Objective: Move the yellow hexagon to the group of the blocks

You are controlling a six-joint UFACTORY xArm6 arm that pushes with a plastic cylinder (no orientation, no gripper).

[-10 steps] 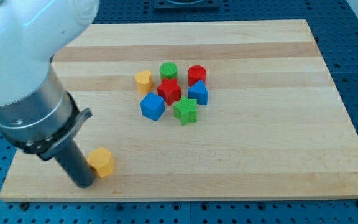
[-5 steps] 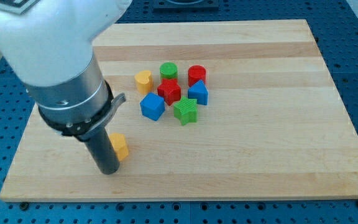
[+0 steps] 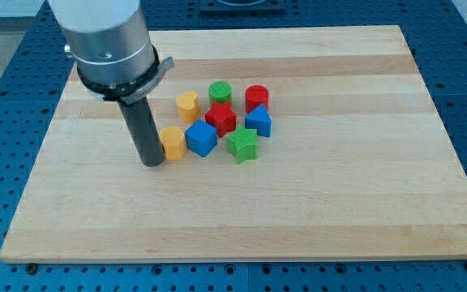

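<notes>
Room and obstacles on the board (image 3: 339, 203)

The middle is taken up by a tight cluster: yellow hexagon (image 3: 173, 143), blue cube (image 3: 201, 139), green star (image 3: 242, 145), red star (image 3: 220, 118), a second blue block (image 3: 259, 121), yellow heart (image 3: 187, 105), green cylinder (image 3: 220, 92) and red cylinder (image 3: 256, 97), with hardly any gap left between neighbours. The cluster's left side is closed off by the rod, my tip (image 3: 152, 163) being set just beside the hexagon. Open wood is found along the view's right, bottom, top edge and far left.

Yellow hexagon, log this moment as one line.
yellow hexagon: beside blue cube, at group | my tip: against hexagon's left side
</notes>
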